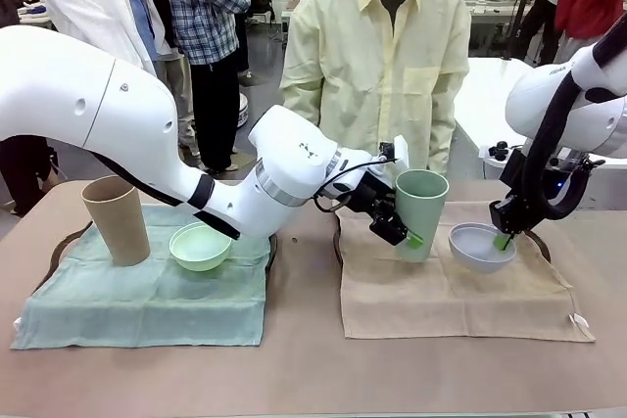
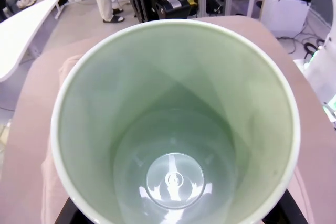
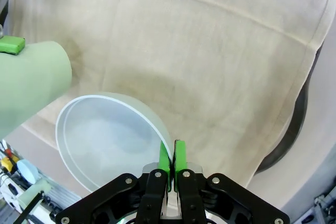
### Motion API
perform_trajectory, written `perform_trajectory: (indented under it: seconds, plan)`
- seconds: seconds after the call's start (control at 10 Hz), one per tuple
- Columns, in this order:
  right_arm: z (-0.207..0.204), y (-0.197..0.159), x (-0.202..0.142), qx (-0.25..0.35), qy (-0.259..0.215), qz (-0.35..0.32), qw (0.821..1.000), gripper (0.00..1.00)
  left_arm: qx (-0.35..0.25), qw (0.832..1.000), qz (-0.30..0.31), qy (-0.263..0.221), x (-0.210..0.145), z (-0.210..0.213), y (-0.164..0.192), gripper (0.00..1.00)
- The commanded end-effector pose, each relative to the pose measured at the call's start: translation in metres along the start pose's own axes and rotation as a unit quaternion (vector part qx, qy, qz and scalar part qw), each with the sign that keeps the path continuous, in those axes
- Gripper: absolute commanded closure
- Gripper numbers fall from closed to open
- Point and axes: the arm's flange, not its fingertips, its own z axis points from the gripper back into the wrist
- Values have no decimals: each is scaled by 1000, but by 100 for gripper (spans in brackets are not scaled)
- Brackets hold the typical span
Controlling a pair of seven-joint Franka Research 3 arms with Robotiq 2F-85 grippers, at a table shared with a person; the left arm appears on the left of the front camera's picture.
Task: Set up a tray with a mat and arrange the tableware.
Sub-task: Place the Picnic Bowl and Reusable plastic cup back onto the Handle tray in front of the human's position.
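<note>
Left wrist view looks into the green tumbler (image 2: pixel 176 124) the left pincer (image 1: pixel 404 233) grasps, hiding its fingers; right pincer (image 3: pixel 172 161) pinches the pale bowl (image 3: pixel 107 135) rim.

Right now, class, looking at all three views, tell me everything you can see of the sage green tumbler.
The sage green tumbler is tall, handleless and smooth, like matte plastic, widening slightly toward its pale rim. The left wrist view looks straight down into it: it is empty, with a glossy round bottom. It stands about upright over the tan mat on the right-hand tray, beside the pale blue-white bowl. The left gripper is clamped on its side, one green pad showing near its base. Whether its base rests on the mat is unclear.
</note>
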Motion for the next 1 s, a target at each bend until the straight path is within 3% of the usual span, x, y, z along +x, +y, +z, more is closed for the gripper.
perform_trajectory:
  seconds: [0.0,0.4,0.5,0.6,0.7,0.9]
  plan:
    - [-8,-7,4,14,-18,6,1000,96,6,1000,0,8,-2,-7,8,18]
    - [-15,-13,8,14,-19,2,1000,96,0,1000,-1,15,-9,-12,9,18]
    - [-17,-14,9,14,-14,3,1000,62,-2,1000,-2,16,-9,-11,8,15]
    - [-17,-15,9,13,-12,5,1000,36,-3,1000,-1,16,-9,-11,8,0]
    - [-15,-17,8,11,-13,2,1000,3,-4,1000,0,16,-8,-10,8,0]
    - [-2,-17,5,-15,-13,0,1000,0,-5,999,12,35,-5,-4,6,0]
